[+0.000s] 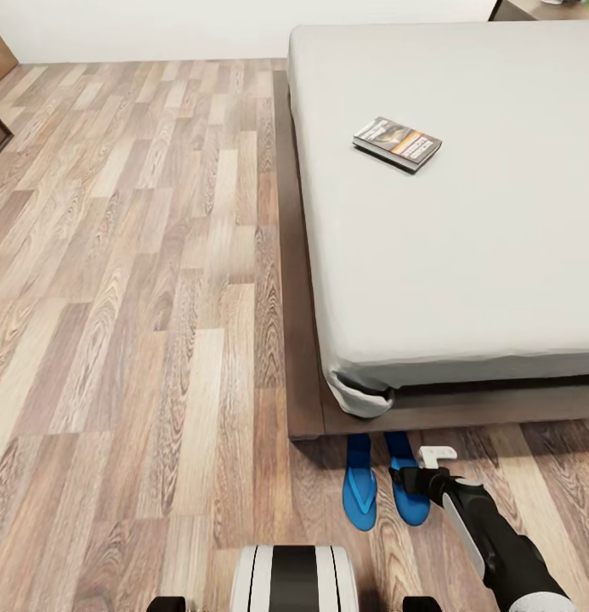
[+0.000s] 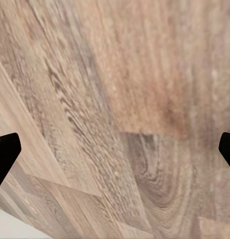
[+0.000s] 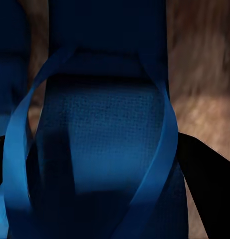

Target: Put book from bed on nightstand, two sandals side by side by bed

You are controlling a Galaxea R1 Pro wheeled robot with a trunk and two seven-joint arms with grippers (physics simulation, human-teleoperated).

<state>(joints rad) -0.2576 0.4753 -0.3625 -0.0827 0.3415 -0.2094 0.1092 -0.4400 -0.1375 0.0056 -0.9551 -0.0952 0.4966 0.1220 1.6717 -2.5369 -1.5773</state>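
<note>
**Right gripper down on a sandal at the foot of the bed**

While the book [image 1: 397, 143] lies flat on the grey mattress of the bed [image 1: 464, 255], in the upper right of the head view, the two blue sandals [image 1: 360, 486] sit side by side on the wood-plank floor [image 1: 141, 297] just below the bed frame, lower centre. Over the right-hand sandal [image 3: 102, 149] sits the right gripper [image 1: 410, 478], fingers spread to either side of its straps. At the left gripper [image 2: 115, 149], the dark fingertips stand wide apart above bare floor.
</note>
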